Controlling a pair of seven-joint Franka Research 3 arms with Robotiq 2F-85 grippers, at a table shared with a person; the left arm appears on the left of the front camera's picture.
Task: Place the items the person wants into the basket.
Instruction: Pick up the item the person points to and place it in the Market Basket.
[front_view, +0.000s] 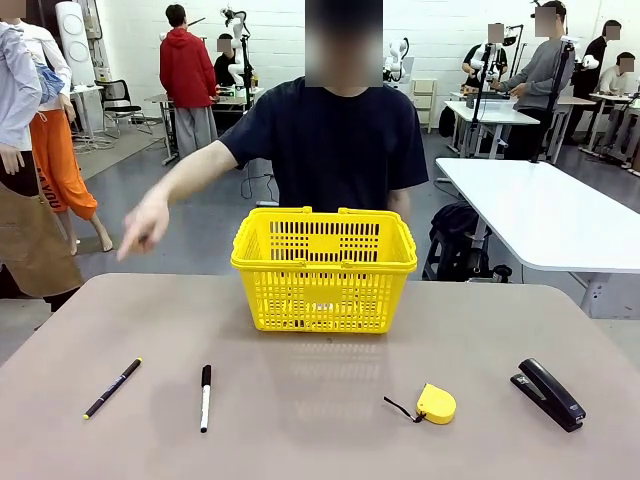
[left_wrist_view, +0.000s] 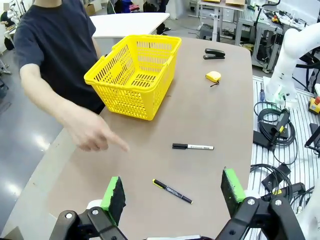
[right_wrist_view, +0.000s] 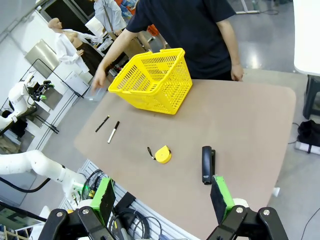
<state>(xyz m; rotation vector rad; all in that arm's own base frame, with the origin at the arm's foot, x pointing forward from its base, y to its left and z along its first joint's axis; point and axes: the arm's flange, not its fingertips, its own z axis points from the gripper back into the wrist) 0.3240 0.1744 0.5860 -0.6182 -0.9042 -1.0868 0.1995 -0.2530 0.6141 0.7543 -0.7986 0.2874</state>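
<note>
**Person points toward the left end; both jaws wide open and empty**

The yellow basket (front_view: 324, 268) stands upright at the far middle of the surface (front_view: 320, 445), just in front of the person (front_view: 335, 140). The person's hand (front_view: 143, 226) is stretched out past the basket's left side, forefinger pointing down toward the left end. The thin black pen (front_view: 112, 388) with the yellow tip lies there about midway between the person's edge and the robot's edge. A white marker (front_view: 205, 397) lies beside it, not touching. A yellow tape measure (front_view: 436, 403) lies right of the middle, and the black stapler (front_view: 548, 394) is near the right edge. The left jaws hang high, short of the pen, green pads (left_wrist_view: 114, 194) spread wide, gripping nothing. The right jaws, above the near edge by the stapler, are equally wide apart and empty.
</note>
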